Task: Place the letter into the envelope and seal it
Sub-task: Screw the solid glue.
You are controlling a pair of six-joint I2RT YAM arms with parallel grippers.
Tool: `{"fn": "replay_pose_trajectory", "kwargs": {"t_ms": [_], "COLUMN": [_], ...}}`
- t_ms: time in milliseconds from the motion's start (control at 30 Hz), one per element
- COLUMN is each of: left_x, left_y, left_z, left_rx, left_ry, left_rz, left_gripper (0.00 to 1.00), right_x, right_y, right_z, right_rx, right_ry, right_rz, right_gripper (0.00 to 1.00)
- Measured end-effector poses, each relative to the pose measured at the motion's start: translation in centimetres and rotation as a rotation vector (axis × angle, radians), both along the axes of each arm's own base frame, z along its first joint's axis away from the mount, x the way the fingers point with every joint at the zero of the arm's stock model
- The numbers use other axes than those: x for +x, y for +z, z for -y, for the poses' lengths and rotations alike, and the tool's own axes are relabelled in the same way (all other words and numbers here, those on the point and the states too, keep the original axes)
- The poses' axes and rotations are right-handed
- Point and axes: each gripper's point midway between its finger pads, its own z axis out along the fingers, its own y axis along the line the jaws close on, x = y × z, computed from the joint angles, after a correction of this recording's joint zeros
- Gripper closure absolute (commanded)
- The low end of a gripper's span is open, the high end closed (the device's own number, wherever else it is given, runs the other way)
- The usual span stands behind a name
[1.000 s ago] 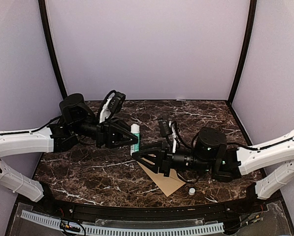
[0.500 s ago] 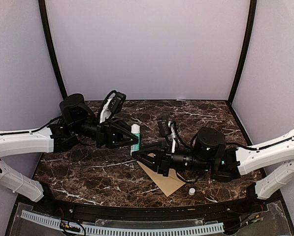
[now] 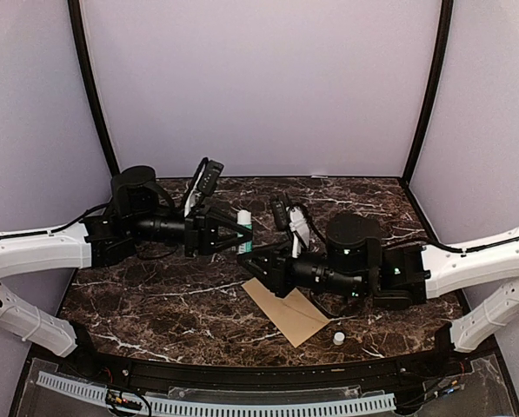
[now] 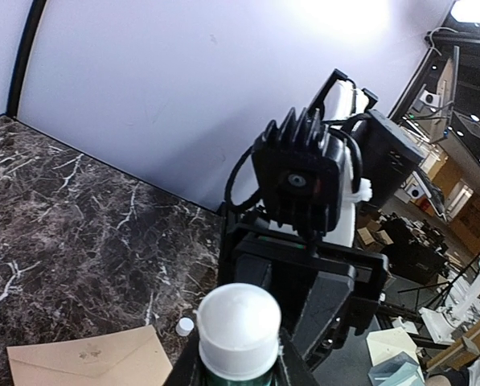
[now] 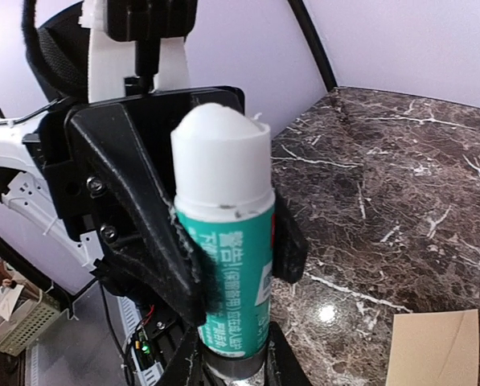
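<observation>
A green glue stick (image 3: 242,228) with a white top is held upright above the table between both grippers. My left gripper (image 3: 244,234) is shut on its middle; its black fingers (image 5: 143,233) clamp the green body (image 5: 227,257). My right gripper (image 3: 250,257) is closed on the stick's dark base (image 5: 227,366). In the left wrist view the white top (image 4: 238,330) fills the lower centre, with the right gripper (image 4: 320,297) behind it. The kraft-brown envelope (image 3: 289,314) lies flat on the table under the right arm. The letter is out of view.
A small white cap (image 3: 338,337) lies on the marble table (image 3: 155,295) right of the envelope, and also shows in the left wrist view (image 4: 185,326). The envelope shows in both wrist views (image 4: 87,358) (image 5: 432,350). Lilac walls enclose the table.
My right gripper has moved slightly toward the back of the table from above the envelope to the base of the glue stick. My left gripper has shifted slightly right with the stick.
</observation>
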Motion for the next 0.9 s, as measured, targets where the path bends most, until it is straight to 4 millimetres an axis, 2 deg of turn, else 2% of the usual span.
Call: {"fn": "replay_pose_trajectory", "kwargs": {"t_ms": [200,533,767,900], "left_x": [2.4,5.9,6.7,6.8], "left_y": [-1.0,-3.1,-4.1,-4.2], "left_z": [-0.4,-1.7,-2.1,-2.1], "left_rx": [0.055,0.148,0.185,0.19], "left_ry": [0.136,0.322,0.365,0.364], "left_rz": [0.013,0.014,-0.002,-0.006], "left_gripper": [1.0,1.0,1.0,1.0], "right_x": [2.8,6.3,7.0,7.0], "right_y": [-1.0,-2.9,-3.8,-3.9], "right_z": [-0.6,-2.1,-2.4,-2.4], "right_rx": [-0.157,-0.408,-0.47,-0.468], "right_ry": [-0.166,-0.435,-0.527,-0.528], "right_rz": [-0.008,-0.014,-0.013,-0.017], "right_gripper": [1.0,1.0,0.99,0.91]}}
